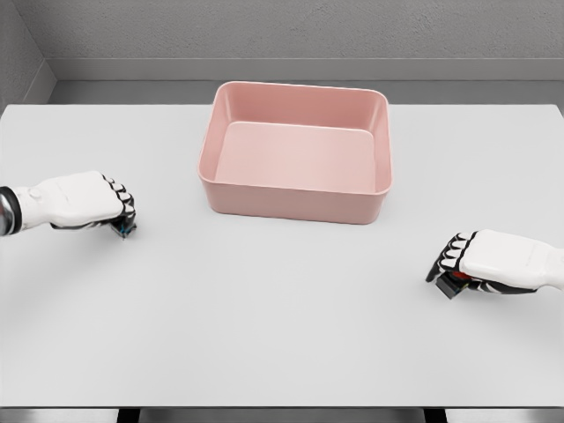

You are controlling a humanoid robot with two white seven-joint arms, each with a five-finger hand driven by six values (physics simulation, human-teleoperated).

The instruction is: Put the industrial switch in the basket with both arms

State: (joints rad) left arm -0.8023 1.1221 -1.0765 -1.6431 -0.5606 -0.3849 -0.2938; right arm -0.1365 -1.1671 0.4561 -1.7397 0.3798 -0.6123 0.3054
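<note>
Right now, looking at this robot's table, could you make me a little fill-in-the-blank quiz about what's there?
1. The basket on the white table is ____ in colour.
2. Inside, the basket is ____.
3. The left hand and the right hand both sit ____ the basket, nearer the camera than it.
4. The fingers of the right hand are curled over a small dark object with a touch of ____ on it.

Missing words: pink; empty; outside; red
</note>
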